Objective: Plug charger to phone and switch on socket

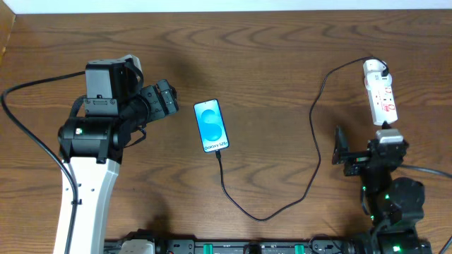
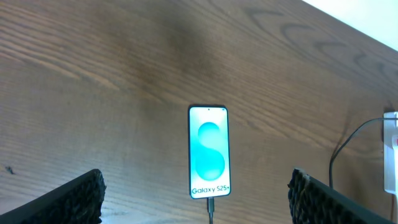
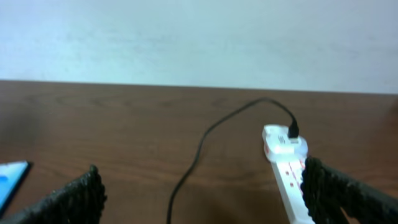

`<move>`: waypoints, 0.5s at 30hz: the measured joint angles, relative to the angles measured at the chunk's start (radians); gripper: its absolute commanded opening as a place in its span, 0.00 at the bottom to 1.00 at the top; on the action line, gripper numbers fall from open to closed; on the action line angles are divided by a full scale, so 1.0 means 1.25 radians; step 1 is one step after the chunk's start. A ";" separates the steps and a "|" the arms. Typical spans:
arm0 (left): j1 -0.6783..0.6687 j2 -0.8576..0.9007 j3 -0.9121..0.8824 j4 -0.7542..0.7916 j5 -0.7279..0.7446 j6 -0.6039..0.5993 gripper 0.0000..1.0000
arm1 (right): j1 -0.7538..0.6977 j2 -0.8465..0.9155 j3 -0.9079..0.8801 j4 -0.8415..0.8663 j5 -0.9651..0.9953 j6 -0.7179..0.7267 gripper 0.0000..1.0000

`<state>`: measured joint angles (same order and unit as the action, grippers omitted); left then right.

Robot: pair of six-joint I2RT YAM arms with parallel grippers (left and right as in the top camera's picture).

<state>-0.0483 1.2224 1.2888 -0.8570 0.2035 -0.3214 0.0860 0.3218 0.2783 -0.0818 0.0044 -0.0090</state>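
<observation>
The phone (image 1: 212, 125) lies flat mid-table with its blue-teal screen lit; it also shows in the left wrist view (image 2: 209, 152). The charger cable (image 1: 263, 216) has its tip in the phone's bottom port (image 2: 211, 207). It loops toward the front and runs up to a black plug (image 1: 382, 70) seated in the far end of the white socket strip (image 1: 381, 95). My left gripper (image 1: 168, 99) is open and empty, left of the phone. My right gripper (image 1: 361, 141) is open and empty just in front of the strip (image 3: 283, 171), with its right finger beside it.
The table is dark wood, with a white wall behind its far edge (image 3: 186, 37). A black equipment rail (image 1: 247, 247) runs along the front edge between the arm bases. A corner of the phone (image 3: 9, 177) shows at the left of the right wrist view.
</observation>
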 measured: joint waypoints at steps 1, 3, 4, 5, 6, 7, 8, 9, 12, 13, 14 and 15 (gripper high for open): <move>0.000 0.000 0.000 0.002 0.000 0.000 0.94 | 0.000 -0.026 -0.033 0.017 0.000 0.000 0.99; 0.000 0.000 0.000 0.001 0.000 0.000 0.94 | 0.000 -0.088 -0.095 0.046 0.000 0.000 0.99; 0.000 0.000 0.000 0.001 0.000 0.000 0.94 | 0.000 -0.105 -0.114 0.056 0.000 0.000 0.99; 0.000 0.000 0.000 0.000 0.000 0.000 0.94 | 0.000 -0.123 -0.135 0.064 0.000 0.000 0.99; 0.000 0.000 0.000 0.001 0.000 0.000 0.94 | 0.000 -0.140 -0.153 0.069 0.000 0.001 0.99; 0.000 0.000 0.000 0.001 0.000 0.000 0.94 | 0.000 -0.159 -0.172 0.069 0.000 0.001 0.99; 0.000 0.000 0.000 0.000 0.000 0.000 0.93 | 0.000 -0.170 -0.181 0.069 0.000 0.001 0.99; 0.000 0.000 0.000 0.001 0.000 0.000 0.94 | 0.000 -0.179 -0.189 0.070 0.000 0.001 0.99; 0.000 0.000 0.000 0.001 0.000 0.000 0.94 | 0.000 -0.226 -0.208 0.021 0.000 0.001 0.99; 0.000 0.000 0.000 0.000 0.000 0.000 0.94 | 0.000 -0.236 -0.214 0.012 0.000 0.001 0.99; 0.000 0.000 0.000 0.001 0.000 0.000 0.94 | 0.000 -0.241 -0.216 0.007 0.000 0.001 0.99; 0.000 0.000 0.000 0.001 0.000 0.000 0.94 | 0.000 -0.245 -0.216 0.008 -0.001 0.001 0.99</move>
<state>-0.0486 1.2224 1.2888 -0.8562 0.2035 -0.3214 0.0860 0.0154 0.0078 -0.0719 0.0036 -0.0074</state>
